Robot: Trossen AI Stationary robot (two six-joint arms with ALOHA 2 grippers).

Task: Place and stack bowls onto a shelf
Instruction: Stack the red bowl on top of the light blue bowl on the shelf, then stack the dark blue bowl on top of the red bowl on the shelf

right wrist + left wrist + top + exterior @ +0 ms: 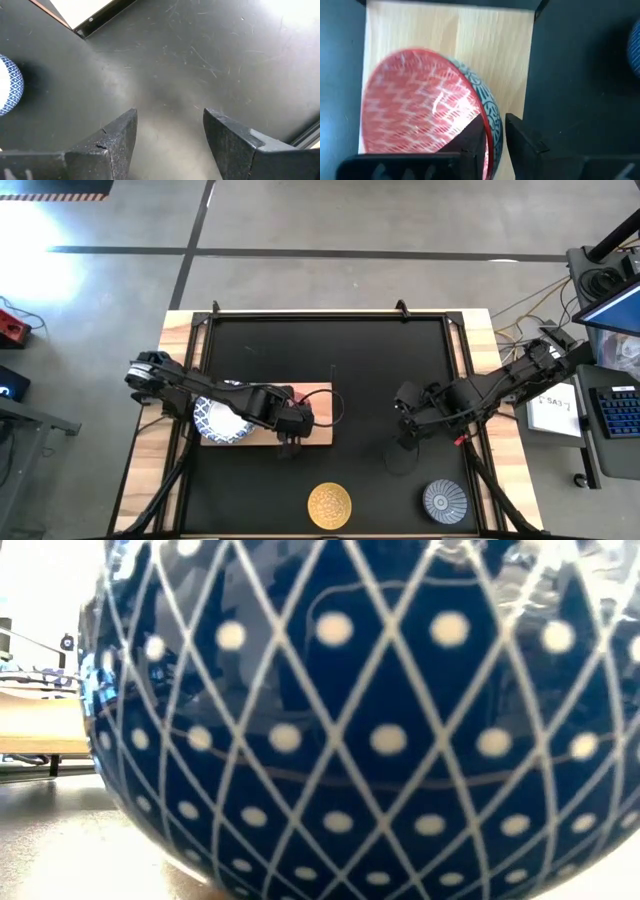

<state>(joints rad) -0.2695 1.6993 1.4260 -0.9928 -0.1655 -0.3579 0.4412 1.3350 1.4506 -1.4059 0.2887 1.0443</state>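
The shelf [318, 430] lies left of the table's [360, 350] centre. At its nine o'clock end sits a large bowl [222, 420], at three o'clock of that a small bowl [415, 110] on the board. Two more small bowls [329, 505] [444, 500] stand apart at the table's six and five o'clock.

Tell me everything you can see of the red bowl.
The red bowl is round and glossy, looks ceramic, red inside with a fine white wave-like pattern. It sits tilted beside a larger blue-patterned bowl on the light-wood shelf. The left gripper straddles its rim, one finger inside the bowl, one outside. In the high view the left arm covers it.
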